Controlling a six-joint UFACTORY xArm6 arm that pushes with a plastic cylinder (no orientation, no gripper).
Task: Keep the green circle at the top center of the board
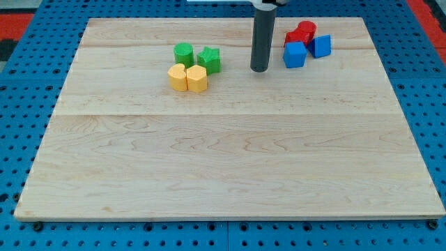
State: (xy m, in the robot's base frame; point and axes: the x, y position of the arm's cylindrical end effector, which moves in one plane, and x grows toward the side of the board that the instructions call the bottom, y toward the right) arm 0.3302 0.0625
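Note:
The green circle sits near the view's top, a little left of centre on the wooden board. A green star touches its right side. Two yellow blocks lie just below them: a yellow heart-like block and a yellow hexagon. My tip stands on the board to the right of the green star, clear of it, between the green blocks and the red and blue group.
At the view's top right are two red blocks, a blue cube and another blue block, close together. A blue pegboard surrounds the board.

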